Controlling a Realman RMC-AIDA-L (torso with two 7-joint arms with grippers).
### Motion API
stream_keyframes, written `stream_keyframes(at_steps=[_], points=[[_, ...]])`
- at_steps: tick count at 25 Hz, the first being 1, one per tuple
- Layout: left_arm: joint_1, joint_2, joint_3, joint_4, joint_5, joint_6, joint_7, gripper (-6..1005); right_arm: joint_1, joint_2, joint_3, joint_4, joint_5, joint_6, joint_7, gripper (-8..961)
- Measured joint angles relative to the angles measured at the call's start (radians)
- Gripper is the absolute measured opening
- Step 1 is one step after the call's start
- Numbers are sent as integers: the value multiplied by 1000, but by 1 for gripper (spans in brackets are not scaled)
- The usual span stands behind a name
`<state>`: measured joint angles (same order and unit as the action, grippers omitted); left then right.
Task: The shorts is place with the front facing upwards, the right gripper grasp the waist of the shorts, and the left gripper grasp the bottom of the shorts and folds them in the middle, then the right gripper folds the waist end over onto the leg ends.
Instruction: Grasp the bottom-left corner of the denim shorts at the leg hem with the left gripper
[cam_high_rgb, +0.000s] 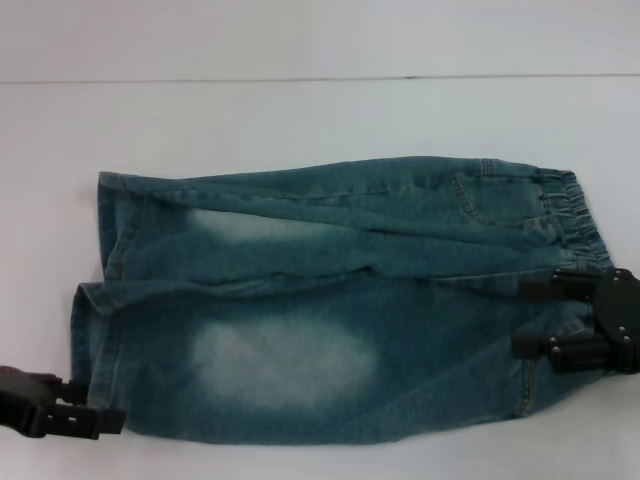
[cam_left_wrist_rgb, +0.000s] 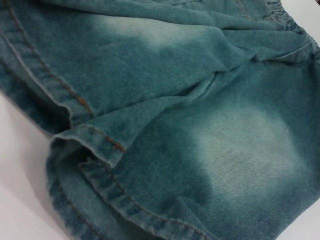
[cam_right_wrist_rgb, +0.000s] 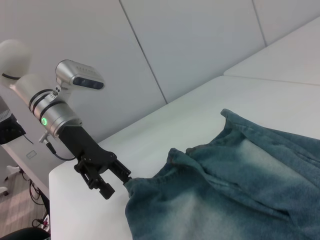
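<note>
Blue denim shorts (cam_high_rgb: 330, 300) lie flat on the white table (cam_high_rgb: 300, 110), elastic waist (cam_high_rgb: 575, 215) toward the right, leg hems (cam_high_rgb: 105, 250) toward the left. My right gripper (cam_high_rgb: 535, 318) is over the near part of the waist, its two fingers spread wide above the fabric. My left gripper (cam_high_rgb: 95, 405) sits at the near corner of the front leg hem, open, with the cloth edge at its fingertips. The right wrist view shows the left gripper (cam_right_wrist_rgb: 117, 182) touching that hem corner of the shorts (cam_right_wrist_rgb: 240, 190). The left wrist view is filled by the shorts' (cam_left_wrist_rgb: 200, 125) leg hems.
Bare white table surface surrounds the shorts on all sides. A table edge (cam_right_wrist_rgb: 55, 200) and a white wall (cam_right_wrist_rgb: 190, 45) show behind the left arm in the right wrist view.
</note>
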<state>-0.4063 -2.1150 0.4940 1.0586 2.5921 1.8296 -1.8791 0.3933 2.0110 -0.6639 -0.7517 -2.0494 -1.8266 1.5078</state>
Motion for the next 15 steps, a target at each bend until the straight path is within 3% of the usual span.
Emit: stream_keyframes(at_steps=[15], points=[[-7, 6, 1, 0, 11, -28, -2, 840, -1, 6, -6, 0, 0, -3, -1, 928]])
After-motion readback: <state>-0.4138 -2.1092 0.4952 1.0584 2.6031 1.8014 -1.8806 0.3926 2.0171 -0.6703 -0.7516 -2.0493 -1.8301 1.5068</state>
